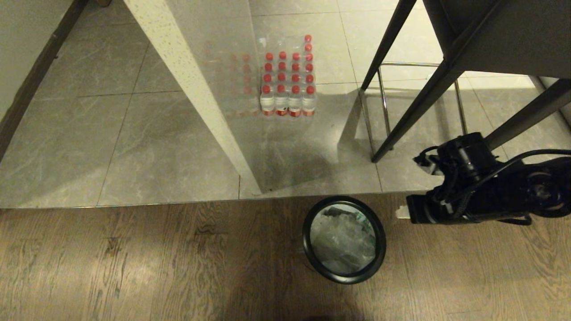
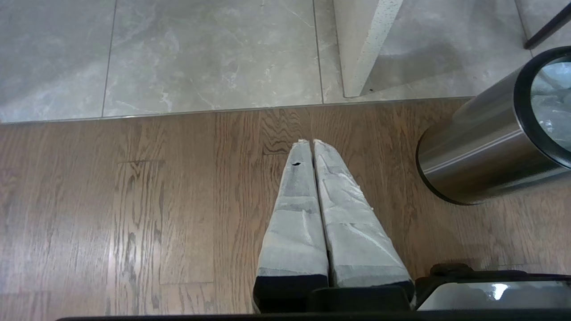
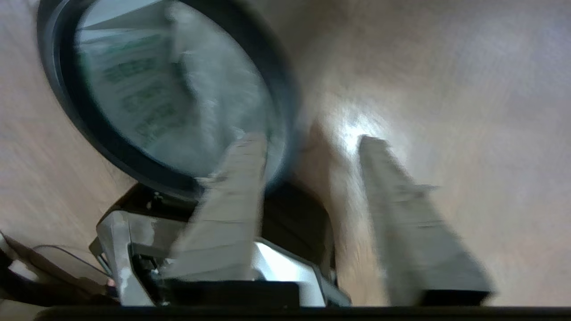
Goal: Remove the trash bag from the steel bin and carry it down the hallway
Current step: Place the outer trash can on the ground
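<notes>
Over wood floor (image 3: 446,89), right gripper (image 3: 312,142) parted, empty.

Wood floor (image 1: 134,258) carries the steel bin (image 1: 344,239) near its tile edge; bottled-water pack (image 1: 287,80) on grey tiles (image 1: 134,133).

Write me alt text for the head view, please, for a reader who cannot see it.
A small round steel bin holding a crinkled white trash bag stands on a wood floor. The robot's right gripper hangs just beside its rim. Beyond, on grey tiles, sits a pack of red-capped water bottles, beside dark chair legs.
</notes>
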Motion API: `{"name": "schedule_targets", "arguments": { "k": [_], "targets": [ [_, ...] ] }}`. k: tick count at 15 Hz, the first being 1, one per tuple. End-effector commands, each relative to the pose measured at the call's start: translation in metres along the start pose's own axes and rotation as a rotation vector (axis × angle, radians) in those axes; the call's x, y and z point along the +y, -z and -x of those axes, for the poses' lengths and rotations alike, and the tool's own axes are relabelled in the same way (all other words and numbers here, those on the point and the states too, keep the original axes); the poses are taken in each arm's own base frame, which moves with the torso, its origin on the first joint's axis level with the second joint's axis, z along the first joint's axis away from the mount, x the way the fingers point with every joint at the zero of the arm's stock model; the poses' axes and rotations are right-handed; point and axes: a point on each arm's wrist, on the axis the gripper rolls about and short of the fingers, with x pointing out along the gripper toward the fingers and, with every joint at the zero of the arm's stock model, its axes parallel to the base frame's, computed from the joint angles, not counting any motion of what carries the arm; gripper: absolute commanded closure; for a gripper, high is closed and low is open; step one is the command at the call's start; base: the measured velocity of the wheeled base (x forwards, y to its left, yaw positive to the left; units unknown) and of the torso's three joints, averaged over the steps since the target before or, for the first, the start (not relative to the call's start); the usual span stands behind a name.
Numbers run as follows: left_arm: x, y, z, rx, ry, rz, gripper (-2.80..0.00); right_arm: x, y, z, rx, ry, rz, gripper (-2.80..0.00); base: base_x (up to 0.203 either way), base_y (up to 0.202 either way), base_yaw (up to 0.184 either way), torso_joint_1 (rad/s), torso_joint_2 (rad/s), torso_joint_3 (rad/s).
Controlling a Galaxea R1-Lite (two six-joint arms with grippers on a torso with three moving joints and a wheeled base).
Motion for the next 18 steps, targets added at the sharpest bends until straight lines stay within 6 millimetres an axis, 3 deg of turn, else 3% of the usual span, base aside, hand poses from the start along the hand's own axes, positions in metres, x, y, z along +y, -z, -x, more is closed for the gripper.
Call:
{"name": "schedule_targets", "arguments": {
  "k": [1,5,11,12,15,18],
  "targets": [
    [0.000,0.000,0.000,0.001,0.000,0.000,0.00,0.012,0.010,-0.030,0.033,-0.019,0.032,-2.80,0.000,0.000,0.000,0.000,0.00,0.000],
    [0.000,0.000,0.000,0.001,0.000,0.000,0.00,0.022,0.024,-0.073,-0.006,0.043,0.066,-2.80,0.000,0.000,0.000,0.000,0.00,0.000],
    [0.000,0.000,0.000,0.001,0.000,0.000,0.00,0.028,0.034,-0.108,0.020,0.118,0.106,-2.80,0.000,0.000,0.000,0.000,0.00,0.000],
    [0.000,0.000,0.000,0.002,0.000,0.000,0.00,0.030,0.032,-0.113,-0.018,0.120,0.104,0.00,0.000,0.000,0.000,0.000,0.00,0.000],
    [0.000,0.000,0.000,0.002,0.000,0.000,0.00,0.032,0.027,-0.121,-0.072,0.161,0.099,0.00,0.000,0.000,0.000,0.000,0.00,0.000],
    [0.000,0.000,0.000,0.002,0.000,0.000,0.00,0.035,0.009,-0.101,-0.137,0.153,0.099,0.00,0.000,0.000,0.000,0.000,0.00,0.000]
  ]
}}
